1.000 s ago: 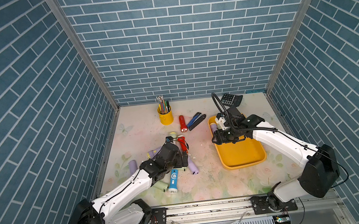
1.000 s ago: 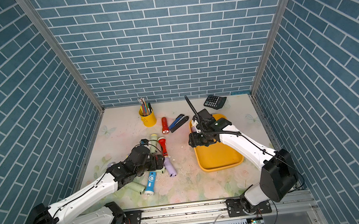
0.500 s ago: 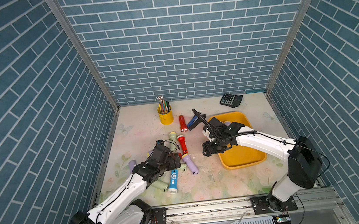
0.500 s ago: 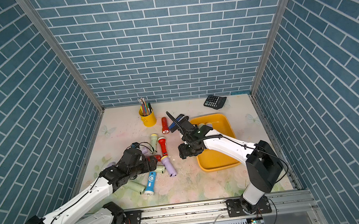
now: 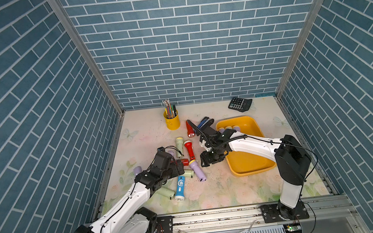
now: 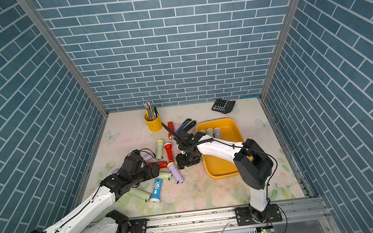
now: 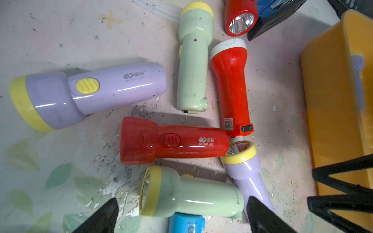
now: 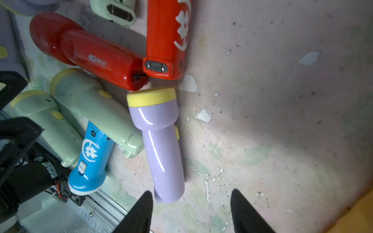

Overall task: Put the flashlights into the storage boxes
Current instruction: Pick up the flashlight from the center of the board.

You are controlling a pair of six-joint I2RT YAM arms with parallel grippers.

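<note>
Several flashlights lie in a heap left of the yellow storage box (image 5: 249,162), which holds three flashlights (image 5: 229,129) at its far end. My left gripper (image 7: 181,217) hangs open over the heap, with a pale green flashlight (image 7: 191,195) lying between its jaws, untouched; a dark red one (image 7: 173,141) lies just beyond. My right gripper (image 8: 191,211) is open low over bare mat, its one fingertip (image 8: 141,209) beside the tail of a lilac flashlight (image 8: 159,141). In both top views the two grippers (image 5: 179,167) (image 6: 182,163) flank this lilac flashlight (image 5: 197,172).
A yellow pen cup (image 5: 172,121), a blue-and-black stapler (image 5: 204,122) and a red flashlight (image 5: 190,130) stand behind the heap. A calculator (image 5: 240,104) lies at the back right. A blue flashlight (image 5: 180,187) lies at the front. Brick walls close in three sides.
My right arm has swung from over the storage box leftward and down to the mat beside the heap, its jaws narrowing a little. The left arm has shifted slightly over the heap.
</note>
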